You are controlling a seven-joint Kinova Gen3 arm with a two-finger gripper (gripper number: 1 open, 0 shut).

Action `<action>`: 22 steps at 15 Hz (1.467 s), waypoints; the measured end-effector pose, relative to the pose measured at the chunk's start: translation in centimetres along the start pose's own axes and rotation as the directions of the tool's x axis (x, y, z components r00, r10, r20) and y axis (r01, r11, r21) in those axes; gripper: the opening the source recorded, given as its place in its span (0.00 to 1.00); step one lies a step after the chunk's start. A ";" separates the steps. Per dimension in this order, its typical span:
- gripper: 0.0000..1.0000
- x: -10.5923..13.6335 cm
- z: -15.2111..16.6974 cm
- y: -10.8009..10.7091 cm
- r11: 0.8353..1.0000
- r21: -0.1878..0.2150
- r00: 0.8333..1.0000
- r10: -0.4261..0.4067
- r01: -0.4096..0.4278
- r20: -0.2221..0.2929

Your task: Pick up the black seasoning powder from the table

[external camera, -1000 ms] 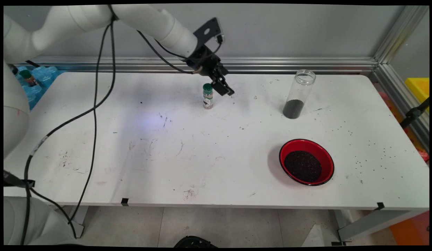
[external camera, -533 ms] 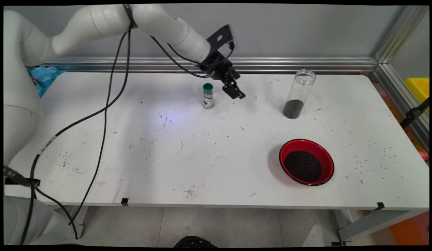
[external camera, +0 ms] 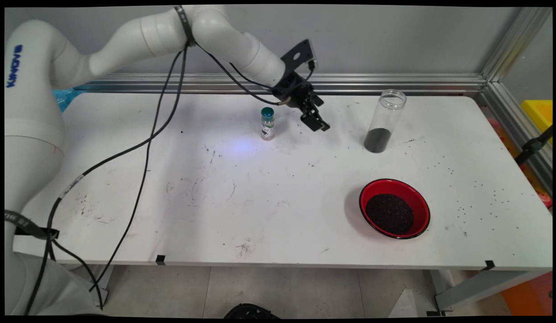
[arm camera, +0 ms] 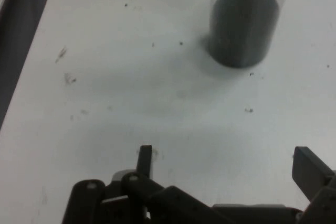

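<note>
My black gripper (external camera: 320,126) hangs low over the back middle of the white table (external camera: 242,197), open and holding nothing. In the hand view the gripper (arm camera: 226,163) shows two fingers set wide apart over bare tabletop. A small spice jar (external camera: 267,124) with a green cap stands upright just left of the gripper, apart from it. To the right stands a tall clear plastic jar (external camera: 384,121) with dark grains in its bottom. That tall clear jar (arm camera: 243,22) shows at the top of the hand view, straight ahead of the fingers.
A red bowl (external camera: 394,208) of dark grains sits at the front right. Loose dark grains (external camera: 477,197) are scattered over the table's right side. An aluminium rail (external camera: 394,83) runs along the back edge. Black cables (external camera: 143,143) hang from the arm over the left half.
The gripper has moved right, away from the green-capped spice jar and toward the tall clear jar. The jar, bowl and spice jar have stayed in place.
</note>
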 end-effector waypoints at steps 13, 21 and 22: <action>1.00 0.4 6.5 -0.9 0.997 -0.072 0.994 -0.009 0.001 -0.111; 1.00 0.8 9.8 -1.0 0.992 -0.126 0.985 -0.001 -0.020 -0.170; 1.00 0.9 10.3 -1.0 0.991 -0.131 0.984 0.000 -0.023 -0.176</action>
